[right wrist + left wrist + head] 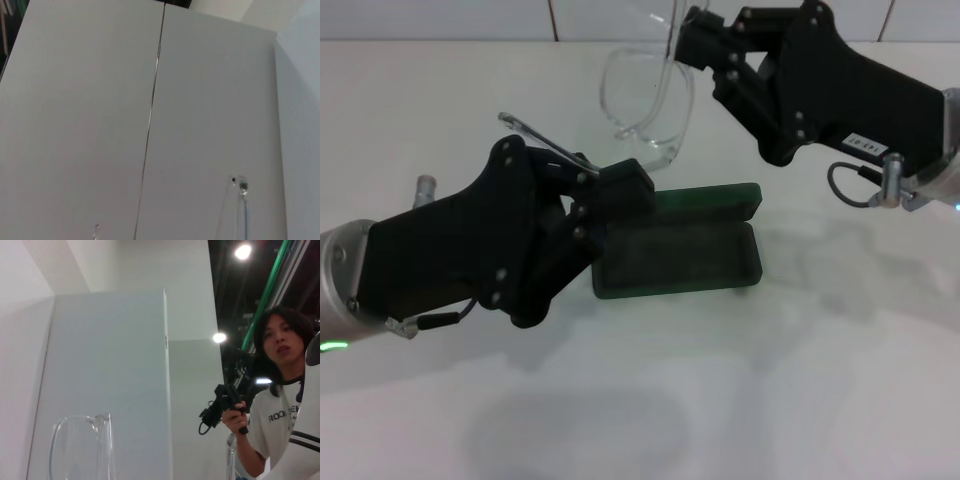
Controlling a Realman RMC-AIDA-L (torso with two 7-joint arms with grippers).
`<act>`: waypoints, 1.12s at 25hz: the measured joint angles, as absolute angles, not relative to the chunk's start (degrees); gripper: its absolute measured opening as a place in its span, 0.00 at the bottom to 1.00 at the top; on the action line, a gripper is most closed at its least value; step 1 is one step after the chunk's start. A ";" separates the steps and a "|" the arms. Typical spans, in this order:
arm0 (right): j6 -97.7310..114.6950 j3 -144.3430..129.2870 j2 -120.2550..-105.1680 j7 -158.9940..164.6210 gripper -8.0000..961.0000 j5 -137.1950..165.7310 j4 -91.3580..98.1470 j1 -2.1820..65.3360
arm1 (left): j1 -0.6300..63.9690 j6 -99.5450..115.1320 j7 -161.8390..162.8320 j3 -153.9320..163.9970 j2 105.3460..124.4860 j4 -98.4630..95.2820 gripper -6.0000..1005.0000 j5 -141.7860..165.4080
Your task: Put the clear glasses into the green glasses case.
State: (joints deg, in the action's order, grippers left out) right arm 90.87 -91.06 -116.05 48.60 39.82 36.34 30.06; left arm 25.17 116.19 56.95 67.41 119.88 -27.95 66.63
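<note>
The clear glasses (645, 100) hang in the air above the table, behind the green glasses case (675, 258). The case lies open with its dark lining up and its lid (715, 200) folded back. My left gripper (610, 178) sits over the case's left end, shut on one thin clear arm (545, 140) of the glasses. My right gripper (688, 35) is at the top, shut on the other arm of the glasses. A clear lens edge (75, 445) shows in the left wrist view. A clear arm tip (240, 200) shows in the right wrist view.
The white table (720, 400) stretches out in front of the case. A white panelled wall (470, 20) runs along the back. In the left wrist view a person (280, 390) stands in the background holding a black controller (222, 405).
</note>
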 joint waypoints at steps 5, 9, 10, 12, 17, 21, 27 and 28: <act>90.30 -92.55 -116.00 48.61 0.06 39.82 36.26 30.22 | 24.94 116.19 56.72 67.41 119.88 -27.95 0.06 66.56; 90.19 -93.55 -115.90 48.87 0.06 39.82 36.25 30.23 | 24.84 116.19 56.68 67.34 119.88 -27.95 0.05 66.52; 90.17 -93.88 -115.90 48.90 0.06 39.81 36.25 30.23 | 24.82 116.19 56.66 67.33 119.88 -27.95 0.05 66.52; 90.13 -94.36 -115.89 48.92 0.06 39.81 36.26 30.24 | 24.79 116.19 56.65 67.29 119.88 -27.91 0.05 66.52; 89.88 -95.81 -115.92 49.00 0.06 39.81 36.26 30.19 | 24.78 116.19 56.63 67.18 119.88 -27.87 0.06 66.52; 89.53 -96.83 -115.93 49.03 0.06 39.81 36.26 30.17 | 24.78 116.18 56.62 67.09 119.88 -27.86 0.05 66.52; 88.77 -97.85 -115.93 49.04 0.07 39.81 36.22 30.06 | 24.78 116.19 56.60 66.96 119.88 -27.86 0.05 66.50; 88.73 -97.99 -115.92 49.04 0.07 39.81 36.21 30.06 | 24.78 116.19 56.60 66.96 119.88 -27.86 0.05 66.49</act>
State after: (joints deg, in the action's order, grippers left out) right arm 88.73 -97.99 -115.92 49.04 39.81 36.21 30.06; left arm 24.78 116.19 56.60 66.96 119.88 -27.86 66.49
